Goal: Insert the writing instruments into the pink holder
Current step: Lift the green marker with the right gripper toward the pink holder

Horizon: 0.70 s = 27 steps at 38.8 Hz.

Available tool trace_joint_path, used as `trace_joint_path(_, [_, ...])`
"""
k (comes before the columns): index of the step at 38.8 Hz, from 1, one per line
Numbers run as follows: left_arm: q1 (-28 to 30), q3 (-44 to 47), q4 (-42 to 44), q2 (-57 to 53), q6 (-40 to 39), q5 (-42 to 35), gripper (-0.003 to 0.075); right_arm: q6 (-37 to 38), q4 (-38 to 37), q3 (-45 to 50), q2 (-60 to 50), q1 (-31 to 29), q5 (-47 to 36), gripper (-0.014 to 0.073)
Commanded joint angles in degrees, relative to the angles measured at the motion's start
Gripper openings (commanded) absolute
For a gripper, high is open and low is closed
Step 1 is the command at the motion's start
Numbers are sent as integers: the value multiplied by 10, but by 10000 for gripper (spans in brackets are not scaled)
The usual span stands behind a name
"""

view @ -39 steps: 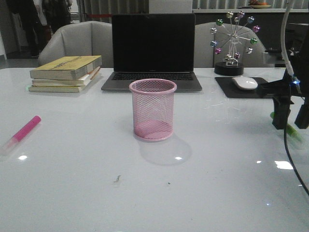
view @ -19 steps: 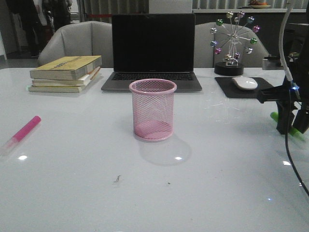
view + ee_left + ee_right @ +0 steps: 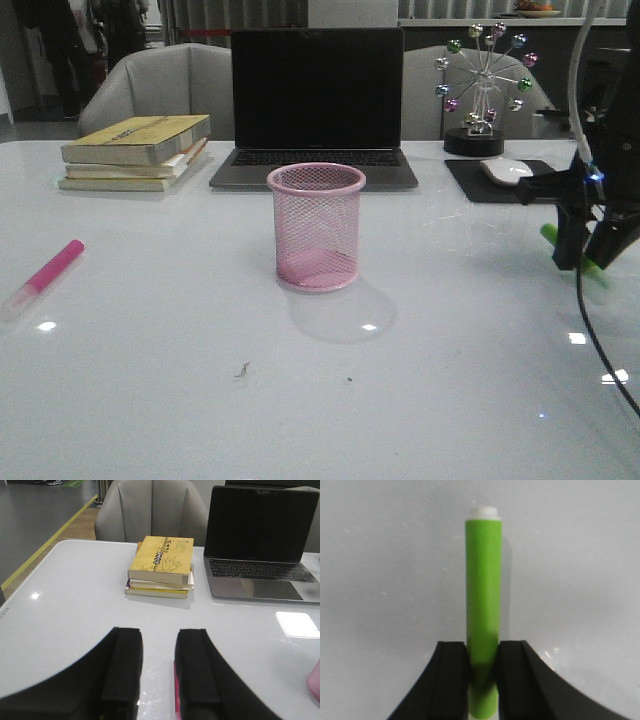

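Observation:
The pink holder (image 3: 316, 228) stands upright in the middle of the table; its mesh edge also shows in the left wrist view (image 3: 315, 680). The hot pink marker (image 3: 45, 277) lies flat near the table's left edge. In the left wrist view only a pink sliver of this marker (image 3: 176, 690) shows beside one finger of my open left gripper (image 3: 159, 670), which is out of the front view. My right gripper (image 3: 585, 250) is at the far right, shut on the green marker (image 3: 483, 580), which hangs tilted just above the table (image 3: 549, 234).
A laptop (image 3: 318, 100) stands open behind the holder. A stack of books (image 3: 135, 150) lies at the back left. A white mouse (image 3: 508, 171) on a black pad and a ferris-wheel ornament (image 3: 484, 85) sit at the back right.
My right gripper has closed on the green marker, lifted it off the table and moved slightly left. The pink marker and the holder have not moved.

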Motion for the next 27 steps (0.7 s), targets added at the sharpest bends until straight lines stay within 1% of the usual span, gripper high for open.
trace_joint_path(1, [-4, -21, -5, 1, -3, -49, 257, -13, 19, -14, -74, 19, -56, 135])
trace_joint_path(8, [-4, -21, -5, 1, -3, -49, 257, -31, 19, -14, -147, 58, -108, 135])
trace_joint_path(14, [-4, -21, -5, 1, -3, -49, 257, -31, 19, -14, -197, 91, -161, 135])
trace_joint_path(20, [-4, -21, -5, 1, -3, -49, 257, -49, 18, -14, -222, 128, -240, 135])
trace_joint_path(27, [-4, -21, -5, 1, -3, -49, 257, -63, 18, -10, -224, 185, -338, 135])
